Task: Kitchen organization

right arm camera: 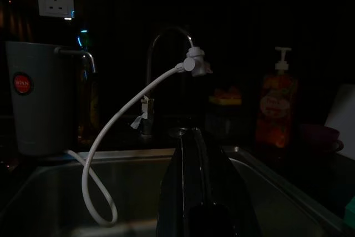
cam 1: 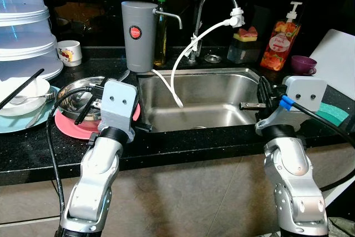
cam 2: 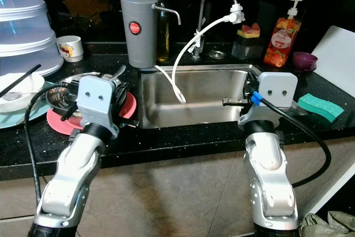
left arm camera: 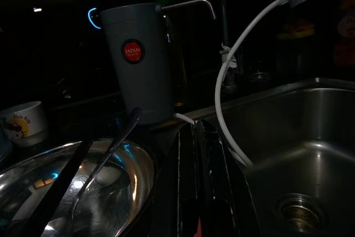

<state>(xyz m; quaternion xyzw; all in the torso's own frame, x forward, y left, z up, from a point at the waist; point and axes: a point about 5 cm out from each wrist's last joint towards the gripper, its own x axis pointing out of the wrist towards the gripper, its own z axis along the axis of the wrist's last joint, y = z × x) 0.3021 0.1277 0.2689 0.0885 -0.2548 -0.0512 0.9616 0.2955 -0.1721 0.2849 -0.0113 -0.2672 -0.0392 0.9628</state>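
A steel bowl (cam 1: 77,95) holding a spoon (left arm camera: 113,148) and black chopsticks rests on a pink plate (cam 1: 75,126), left of the steel sink (cam 1: 205,101). My left gripper (cam 2: 119,90) hovers over the counter strip between that bowl and the sink, shut and empty, pointing at the grey water filter (cam 1: 138,34). At the sink's right rim, my right gripper (cam 1: 262,90) is also shut on nothing and faces the faucet (cam 1: 213,4) and its white hose (right arm camera: 130,109). A white bowl (cam 1: 22,95) with chopsticks sits on a teal plate at the far left.
Stacked clear containers (cam 1: 22,20) and a white mug (cam 1: 69,53) stand at the back left. Behind the sink's right side are a soap bottle (cam 1: 283,37), a purple cup (cam 1: 302,64), a green sponge (cam 2: 317,105) and a white board (cam 1: 338,59).
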